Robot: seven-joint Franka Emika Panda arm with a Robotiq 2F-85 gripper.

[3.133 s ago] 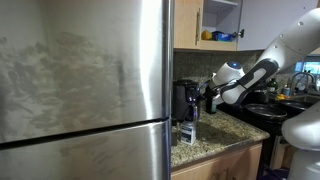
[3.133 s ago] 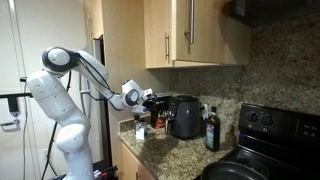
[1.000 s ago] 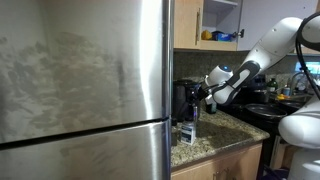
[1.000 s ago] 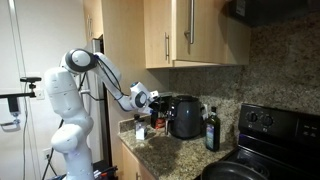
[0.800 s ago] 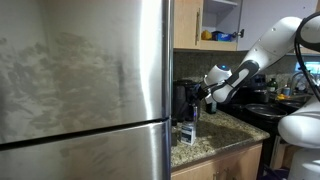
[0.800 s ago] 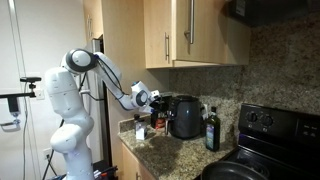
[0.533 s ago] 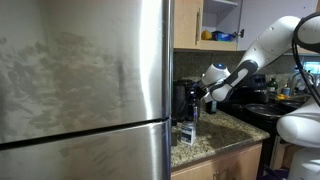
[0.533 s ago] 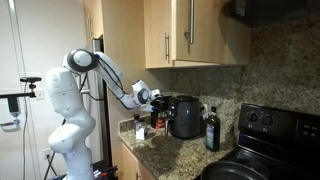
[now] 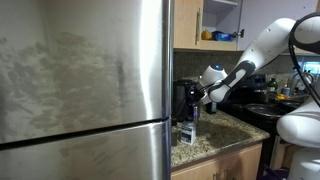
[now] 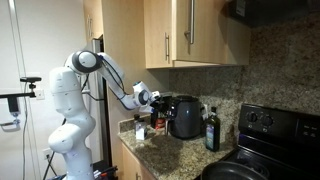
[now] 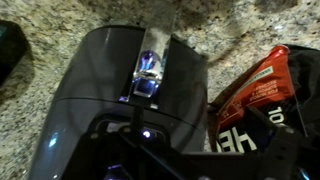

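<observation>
Gripper (image 10: 152, 99) hovers close in front of the black appliance (image 11: 100, 85) on the bench (image 11: 240, 25), fingers fully open; advise centring on its lit switch (image 11: 148, 68), clear of the red packet (image 11: 262, 85).

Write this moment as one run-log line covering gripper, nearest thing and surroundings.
gripper: close in front of black appliance, jaws fully open | beside it: red packet | surface: granite counter | farther along: dark bottle

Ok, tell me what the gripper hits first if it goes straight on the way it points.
Most likely the black appliance: the wrist view looks onto its front, with the metal tab near centre. In an exterior view the gripper sits close beside it; the gap left is hard to judge.
</observation>
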